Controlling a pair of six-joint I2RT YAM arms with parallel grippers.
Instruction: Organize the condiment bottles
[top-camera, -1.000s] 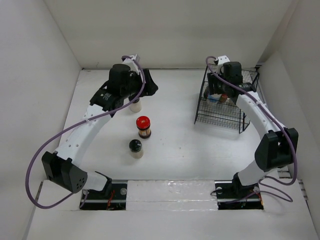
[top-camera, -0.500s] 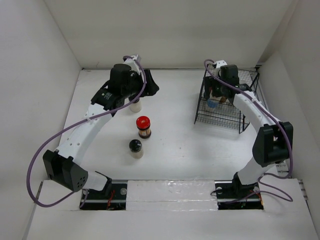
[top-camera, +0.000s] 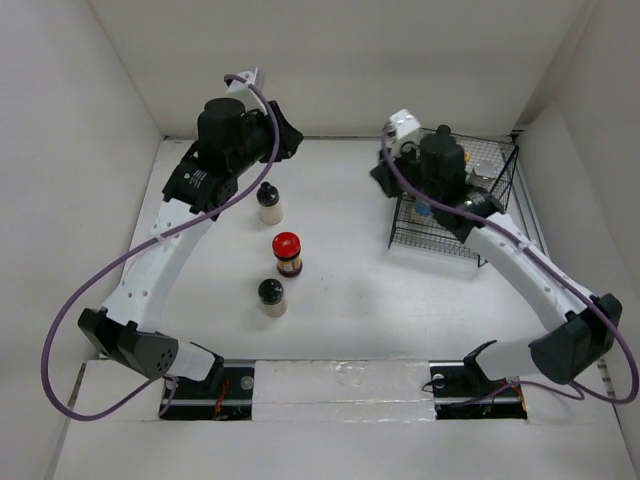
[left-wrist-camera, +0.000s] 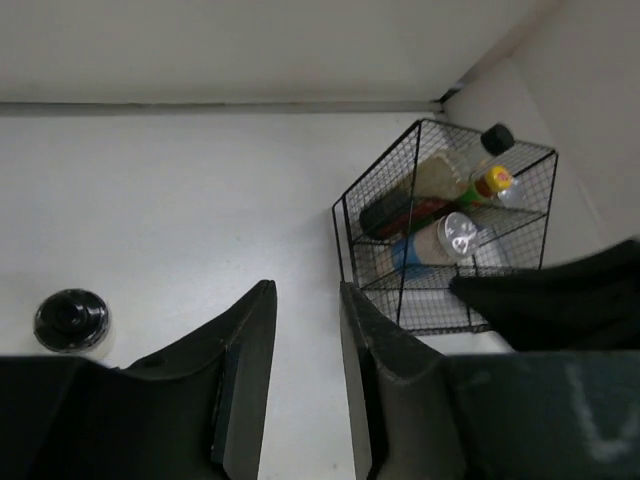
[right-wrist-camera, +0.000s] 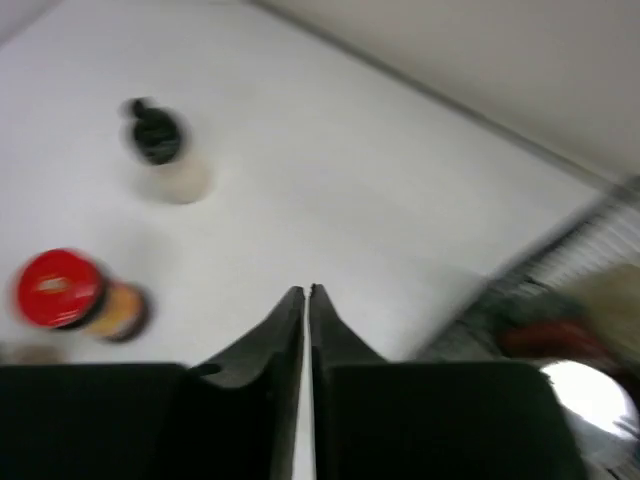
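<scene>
Top external view, from the left: we see the left gripper (left-wrist-camera: 307, 300) held high, well to the left of the black wire basket (top-camera: 440, 243). Its fingers stand narrowly apart with nothing between them. On the table (top-camera: 350, 290), well left of the basket, three things stand upright and apart from one another. The first black-capped pale jar (top-camera: 269, 203) is farthest back, level with the basket. The red-lidded jar (top-camera: 287, 253) is just nearer us than the basket's front edge. The second black-capped pale jar (top-camera: 271, 296) is nearer still. The right gripper (right-wrist-camera: 306, 292) hovers just beside the basket's left side, its fingers pressed together on nothing. Inside the basket, standing upright, we make out a black-capped bottle (left-wrist-camera: 497, 138), a dark bottle with a yellow-and-red top (left-wrist-camera: 492, 182) and a silver-capped shaker (left-wrist-camera: 459, 232). We cannot tell how many more are there.
</scene>
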